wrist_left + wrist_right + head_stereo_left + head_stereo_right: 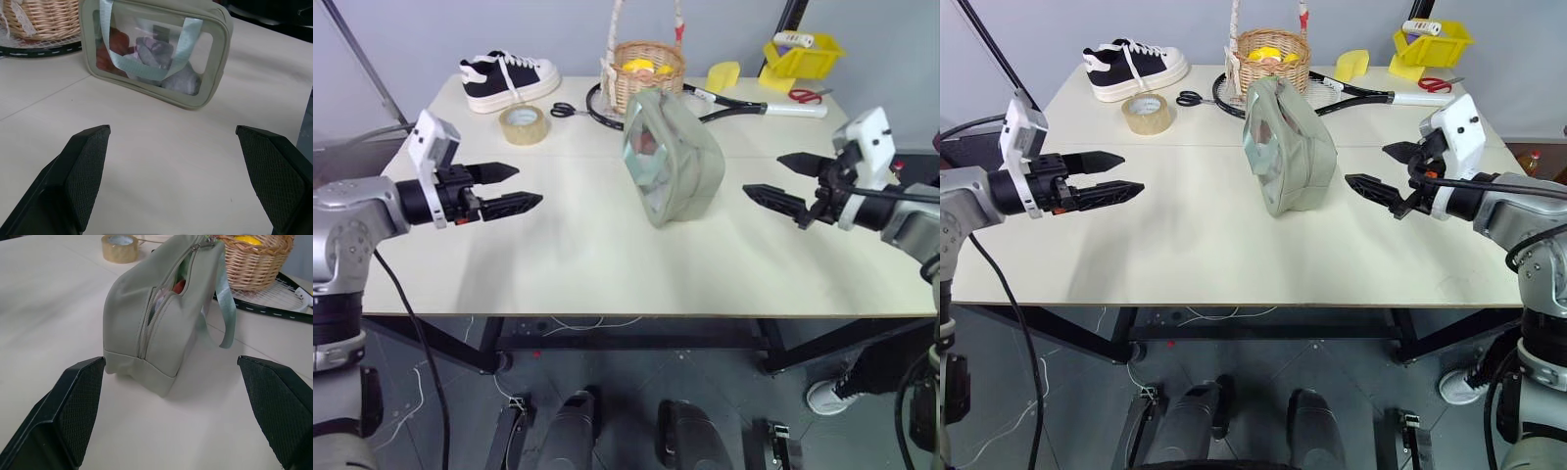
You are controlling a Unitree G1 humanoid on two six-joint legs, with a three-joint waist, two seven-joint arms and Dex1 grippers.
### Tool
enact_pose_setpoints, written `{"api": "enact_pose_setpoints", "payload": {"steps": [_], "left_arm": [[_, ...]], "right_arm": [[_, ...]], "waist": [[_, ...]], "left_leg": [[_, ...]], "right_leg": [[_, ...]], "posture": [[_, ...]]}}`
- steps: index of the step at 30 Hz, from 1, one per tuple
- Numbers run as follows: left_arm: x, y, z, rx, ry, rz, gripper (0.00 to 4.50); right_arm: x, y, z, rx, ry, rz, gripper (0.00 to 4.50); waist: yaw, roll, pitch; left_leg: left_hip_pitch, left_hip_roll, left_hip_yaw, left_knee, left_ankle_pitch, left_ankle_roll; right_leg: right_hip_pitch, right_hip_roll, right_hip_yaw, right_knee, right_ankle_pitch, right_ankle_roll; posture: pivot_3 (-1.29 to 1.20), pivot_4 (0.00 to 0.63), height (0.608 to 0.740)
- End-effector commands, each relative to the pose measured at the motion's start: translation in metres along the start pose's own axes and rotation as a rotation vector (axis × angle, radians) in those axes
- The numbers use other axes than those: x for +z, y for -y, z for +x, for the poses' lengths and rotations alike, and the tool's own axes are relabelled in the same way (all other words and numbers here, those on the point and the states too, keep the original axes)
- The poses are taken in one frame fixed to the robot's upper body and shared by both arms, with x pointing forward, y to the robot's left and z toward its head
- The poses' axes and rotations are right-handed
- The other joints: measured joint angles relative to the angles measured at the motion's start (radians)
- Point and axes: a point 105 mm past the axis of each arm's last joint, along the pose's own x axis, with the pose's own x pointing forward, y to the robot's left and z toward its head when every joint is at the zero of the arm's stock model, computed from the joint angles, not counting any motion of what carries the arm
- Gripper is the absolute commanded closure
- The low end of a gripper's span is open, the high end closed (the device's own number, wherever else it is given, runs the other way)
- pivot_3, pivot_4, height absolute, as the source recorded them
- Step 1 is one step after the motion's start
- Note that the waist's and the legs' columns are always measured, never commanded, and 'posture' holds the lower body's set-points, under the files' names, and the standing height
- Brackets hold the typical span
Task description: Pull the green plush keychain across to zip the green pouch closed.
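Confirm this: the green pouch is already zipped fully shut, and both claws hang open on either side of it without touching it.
Not quite. The green pouch is still unzipped: the right wrist view shows its zipper gaping along the top. The left claw and right claw do hang open, clear of it.

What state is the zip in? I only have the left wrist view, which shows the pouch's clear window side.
Observer: In the right wrist view, the green pouch's zip gapes open along its upper stretch, and something reddish shows through the gap.
Operator: Is the right arm on it?
Observer: No. The right gripper hangs apart from the pouch with its jaws open. The left gripper is on the opposite side.
Operator: What else is on the table besides the basket and racket?
Observer: A tape roll and a black shoe sit toward the far left.
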Motion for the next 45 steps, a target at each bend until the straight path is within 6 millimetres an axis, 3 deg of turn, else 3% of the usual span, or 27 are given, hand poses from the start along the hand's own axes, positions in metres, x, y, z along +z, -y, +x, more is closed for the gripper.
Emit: {"api": "enact_pose_setpoints", "payload": {"steps": [1,13,17,23,28,33,37,40,45], "left_arm": [[0.013,0.001,-0.005,0.007,0.049,0.023,0.10],[0.018,0.001,-0.007,0.014,0.069,0.032,0.10],[0.027,-0.007,-0.008,0.074,0.122,0.020,0.10],[0.051,-0.018,-0.006,0.180,0.288,-0.008,0.10],[0.051,-0.016,-0.003,0.186,0.313,-0.014,0.10],[0.048,-0.009,0.002,0.142,0.291,-0.003,0.10],[0.056,-0.004,0.005,0.107,0.307,0.024,0.10],[0.057,-0.002,0.006,0.099,0.313,0.030,0.10],[0.055,0.001,0.008,0.096,0.312,0.033,0.10]], "right_arm": [[0.014,0.002,-0.004,-0.017,0.035,-0.056,0.00],[0.015,0.003,0.001,-0.016,0.033,-0.059,0.00],[0.030,0.004,0.009,-0.011,0.039,-0.033,0.00],[0.070,0.000,0.045,0.012,0.005,-0.045,0.00],[0.089,-0.008,0.087,0.035,-0.046,0.002,0.00],[0.086,-0.016,0.131,0.018,-0.208,0.066,0.00],[0.085,-0.027,0.167,0.001,-0.240,0.019,0.00],[0.086,-0.032,0.180,0.002,-0.238,0.011,0.00],[0.067,-0.038,0.193,-0.007,-0.304,-0.026,0.00]], "waist": [[0.000,0.000,0.000],[0.000,0.000,0.000],[-0.002,0.000,0.000],[-0.009,0.000,0.000],[-0.023,0.000,0.000],[-0.029,0.000,0.000],[-0.030,0.000,0.000],[-0.029,0.000,0.000],[-0.030,0.000,0.000]], "left_leg": [[0.000,0.000,0.000,0.000,0.000,0.000],[0.000,0.000,0.000,0.001,0.000,0.000],[0.001,0.000,0.000,0.002,0.000,0.001],[0.001,0.002,0.001,0.003,0.000,0.000],[0.001,0.002,0.001,0.002,0.001,0.001],[0.001,-0.001,0.002,0.003,0.001,0.000],[0.001,-0.001,0.002,0.002,0.001,0.000],[0.001,-0.001,0.002,0.002,0.001,0.000],[0.001,-0.001,0.002,0.001,0.002,-0.001]], "right_leg": [[0.000,0.000,0.000,0.000,0.000,0.000],[0.000,0.000,0.000,0.001,0.000,0.001],[0.000,0.000,0.000,0.002,0.001,0.001],[0.000,0.002,0.001,0.004,0.001,0.002],[-0.001,0.003,0.002,0.006,0.002,0.003],[-0.004,0.004,0.003,0.012,0.003,0.006],[-0.005,0.005,0.003,0.014,0.003,0.006],[-0.006,0.006,0.003,0.015,0.004,0.007],[-0.006,0.006,0.003,0.015,0.005,0.010]], "posture": [[0.00,0.150,0.724],[0.00,0.150,0.724],[0.00,0.150,0.724],[0.00,0.150,0.724],[0.00,0.150,0.724],[0.00,0.150,0.724],[0.00,0.150,0.724],[0.00,0.150,0.724],[0.00,0.150,0.724]]}}
